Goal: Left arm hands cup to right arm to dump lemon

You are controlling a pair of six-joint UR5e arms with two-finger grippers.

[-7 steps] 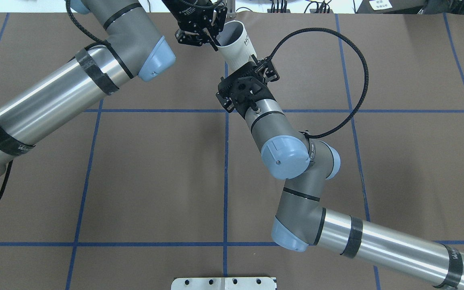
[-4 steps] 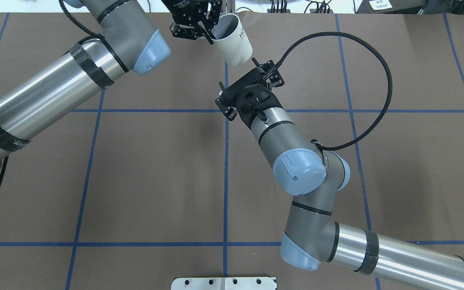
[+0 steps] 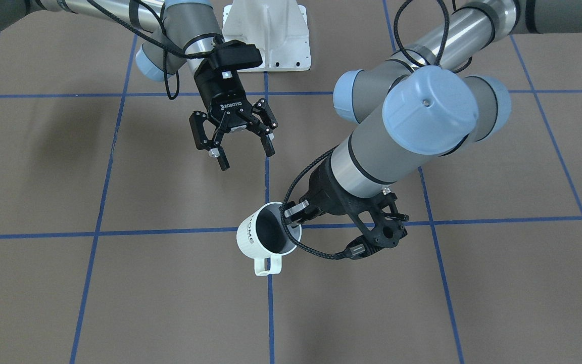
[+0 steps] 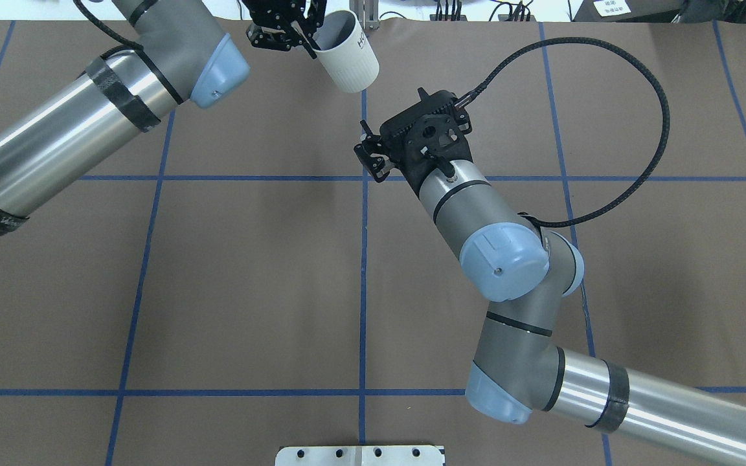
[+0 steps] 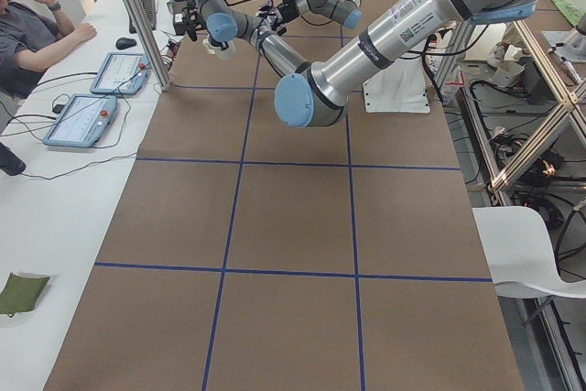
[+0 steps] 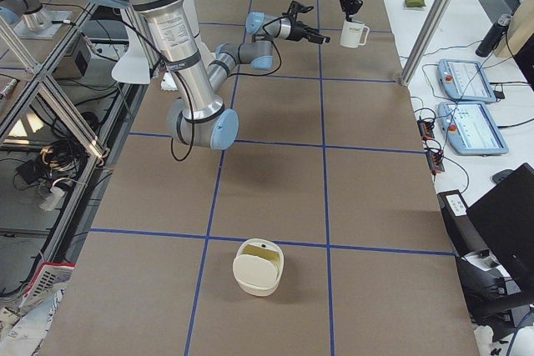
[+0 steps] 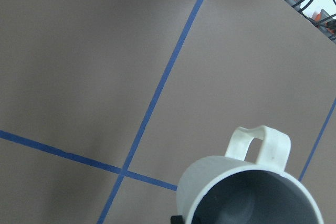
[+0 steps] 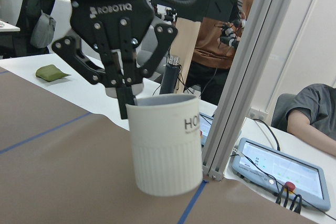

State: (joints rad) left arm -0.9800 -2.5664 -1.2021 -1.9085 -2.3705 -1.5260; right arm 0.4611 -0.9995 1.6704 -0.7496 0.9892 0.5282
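White ceramic mug (image 3: pixel 248 233) with loop handle, held above brown blue-taped table (image 3: pixel 119 283), rim pinched by left arm's black claw (image 3: pixel 295 212), right arm's black ROBOTIQ claw (image 3: pixel 246 156) spread wide, nearby, not touching it

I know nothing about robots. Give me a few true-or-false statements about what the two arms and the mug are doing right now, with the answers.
1. The left gripper holds the cup by its rim. True.
2. The right gripper is shut on the cup. False: it is open, empty and apart from the cup.
3. The cup lies tipped on its side. False: it is held with its mouth facing up.
4. A pale container sits on the table, far from the cup. True.
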